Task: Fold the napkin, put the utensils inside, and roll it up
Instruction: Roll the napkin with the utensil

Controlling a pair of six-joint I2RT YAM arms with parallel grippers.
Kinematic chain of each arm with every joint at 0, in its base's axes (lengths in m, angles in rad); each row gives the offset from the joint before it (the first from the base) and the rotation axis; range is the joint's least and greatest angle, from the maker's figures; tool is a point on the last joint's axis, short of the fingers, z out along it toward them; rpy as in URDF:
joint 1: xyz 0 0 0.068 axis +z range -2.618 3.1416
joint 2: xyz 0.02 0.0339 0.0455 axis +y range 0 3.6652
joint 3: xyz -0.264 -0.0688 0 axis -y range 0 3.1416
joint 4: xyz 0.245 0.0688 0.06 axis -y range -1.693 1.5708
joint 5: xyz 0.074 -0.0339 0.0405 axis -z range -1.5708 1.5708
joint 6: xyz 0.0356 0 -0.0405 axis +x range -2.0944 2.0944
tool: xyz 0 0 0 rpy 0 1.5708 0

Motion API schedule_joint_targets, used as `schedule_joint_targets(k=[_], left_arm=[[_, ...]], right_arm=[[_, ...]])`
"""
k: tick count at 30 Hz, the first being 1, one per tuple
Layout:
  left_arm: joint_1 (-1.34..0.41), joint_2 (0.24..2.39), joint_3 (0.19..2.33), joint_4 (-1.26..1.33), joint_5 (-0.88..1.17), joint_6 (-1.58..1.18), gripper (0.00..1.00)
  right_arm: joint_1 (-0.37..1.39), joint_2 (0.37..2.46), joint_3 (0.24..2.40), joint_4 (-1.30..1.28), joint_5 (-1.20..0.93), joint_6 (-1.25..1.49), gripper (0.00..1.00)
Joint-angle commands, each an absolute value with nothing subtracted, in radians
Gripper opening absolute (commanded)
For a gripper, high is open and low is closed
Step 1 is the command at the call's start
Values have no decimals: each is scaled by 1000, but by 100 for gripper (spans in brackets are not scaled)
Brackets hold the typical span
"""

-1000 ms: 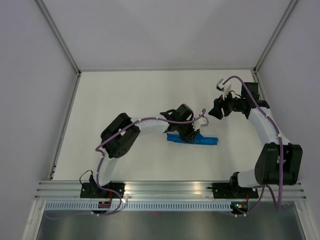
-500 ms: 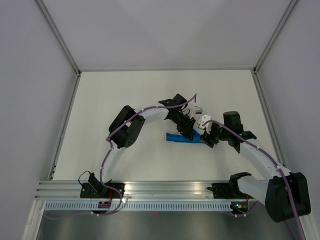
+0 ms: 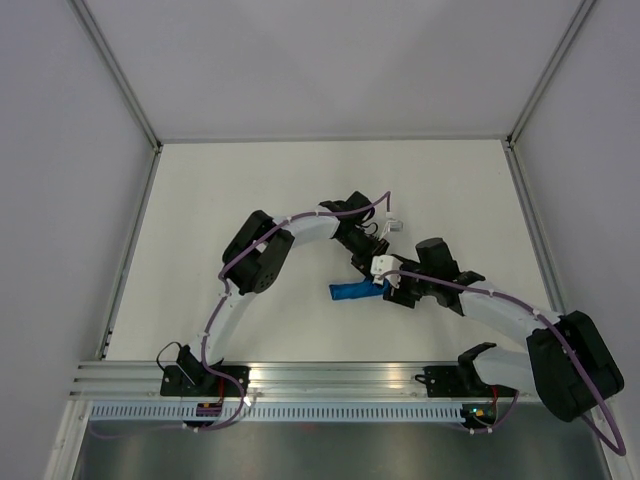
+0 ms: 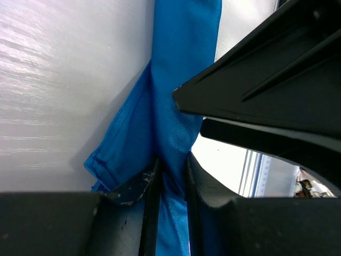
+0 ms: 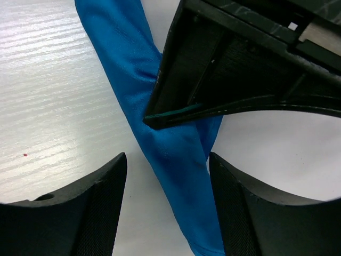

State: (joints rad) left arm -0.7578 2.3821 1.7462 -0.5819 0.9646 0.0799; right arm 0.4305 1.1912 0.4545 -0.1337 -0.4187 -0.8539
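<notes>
You have bright, even overhead light in the top view, and the white table (image 3: 250, 190) carries only faint, soft shadows beneath the arms. Your left wrist view has streaky glare across the table and a soft shadow beside the napkin (image 4: 181, 80). The left gripper (image 4: 171, 160) looks dark and blurred there. Your right wrist view renders the cloth's weave sharply, while the right gripper (image 5: 166, 160) stays dim.
</notes>
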Motion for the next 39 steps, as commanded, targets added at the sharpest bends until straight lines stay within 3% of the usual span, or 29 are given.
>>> schedule_joint_targets(k=[1,10,14,17,20,23,31,39], left_arm=[[-761,2459,1735,-670,868,72,10],[-759,2465,1743,-695,894,86,10],[-758,2462,1743,-703,904,98,11],[-752,2448,1741,-709,916,106,18],[-742,2418,1747,-706,899,107,36],[-726,2372,1758,-684,885,83,42],[-663,2226,1743,-534,805,-83,45],[-614,2011,1591,-355,511,-199,46]], right_arm=[[468,1210,423,-48,-359,-887,68],[546,1269,428,-43,-273,-911,62],[563,1316,466,-104,-267,-928,47],[563,1348,504,-170,-281,-934,36],[563,1377,543,-233,-304,-937,31],[563,1408,586,-305,-336,-942,28],[539,1522,756,-512,-466,-977,27],[454,1716,963,-785,-621,-1071,27]])
